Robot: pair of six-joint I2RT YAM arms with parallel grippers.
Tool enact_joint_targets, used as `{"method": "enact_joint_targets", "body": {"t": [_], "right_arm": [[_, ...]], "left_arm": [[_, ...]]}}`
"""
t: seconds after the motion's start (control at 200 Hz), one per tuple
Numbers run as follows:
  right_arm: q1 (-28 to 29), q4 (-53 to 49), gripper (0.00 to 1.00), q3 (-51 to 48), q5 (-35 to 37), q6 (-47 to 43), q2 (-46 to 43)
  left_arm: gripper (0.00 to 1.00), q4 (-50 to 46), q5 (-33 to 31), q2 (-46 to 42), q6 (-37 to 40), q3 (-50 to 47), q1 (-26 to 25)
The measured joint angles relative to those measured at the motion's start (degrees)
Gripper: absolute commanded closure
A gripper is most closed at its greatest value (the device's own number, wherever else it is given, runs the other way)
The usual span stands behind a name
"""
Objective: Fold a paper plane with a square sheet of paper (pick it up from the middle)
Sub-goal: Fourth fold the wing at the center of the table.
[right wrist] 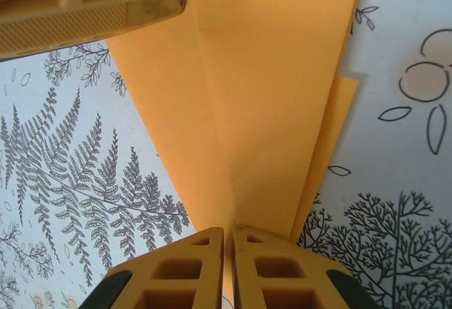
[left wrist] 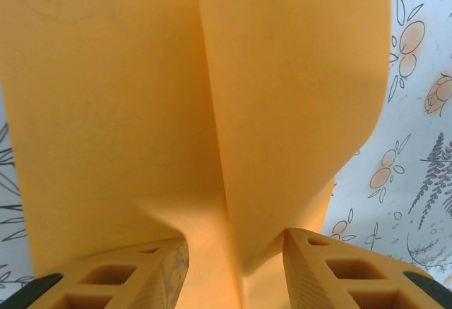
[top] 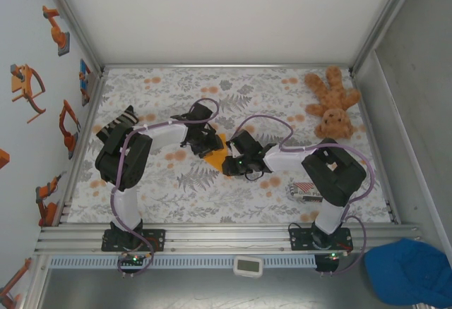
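While right pincer (right wrist: pixel 229 233) clamps the paper plane (right wrist: pixel 261 97), left pincer (left wrist: pixel 235 245) half-open astride it.

The bright-orange folded sheet of thin paper (left wrist: pixel 212 111) is matt and smooth, with crisp creases. The yellow-orange fingers (left wrist: pixel 169 277) of the left gripper (left wrist: pixel 235 244) and of the right gripper (right wrist: pixel 229 233) look like matt moulded plastic with finely ribbed pads. The white fern-printed table cover (top: pixel 176 192) looks smooth and flat. The brown teddy bear (top: pixel 333 104) at far right is fuzzy plush. The near silver rail (top: pixel 226 237) is dull grooved metal.
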Motion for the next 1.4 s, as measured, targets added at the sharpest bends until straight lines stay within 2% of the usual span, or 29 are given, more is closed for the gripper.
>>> {"method": "enact_joint_targets", "body": {"t": [0.165, 0.28, 0.446, 0.551, 0.716, 0.961, 1.132, 1.402], "right_arm": [[-0.52, 0.20, 0.90, -0.15, -1.16, 0.00, 0.15], [-0.92, 1.11, 0.90, -0.61, -2.08, -0.04, 0.17], [-1.36, 1.55, 0.90, -0.92, -3.15, -0.26, 0.24], [-1.57, 1.55, 0.90, -0.92, -3.65, -0.44, 0.35], [-1.88, 1.57, 0.91, -0.92, -4.26, -0.74, 0.46], [-2.08, 1.57, 0.95, -0.87, -4.74, -1.22, 0.59], [-2.34, 1.27, 0.96, -0.57, -5.51, -1.29, 0.87], [-2.34, 1.18, 0.97, -0.52, -5.51, -1.29, 0.90]], "left_arm": [[0.55, -1.29, 0.22, -0.70, 1.11, 1.29, -0.02], [0.49, -3.80, 0.20, -1.38, 3.56, 2.34, 0.13], [0.46, -6.29, 0.57, -4.61, 6.29, 2.99, 2.60], [0.51, -3.76, 2.32, -9.99, 6.54, 1.11, 4.50], [0.70, 5.51, 8.20, -17.51, 6.21, -8.22, 4.83], [0.87, 18.38, 14.82, -16.94, 4.74, -18.45, 1.31], [0.91, 24.17, 16.74, -12.46, 4.13, -18.64, 1.09], [0.94, 26.95, 17.44, -7.54, 3.69, -18.51, 0.46]]}}
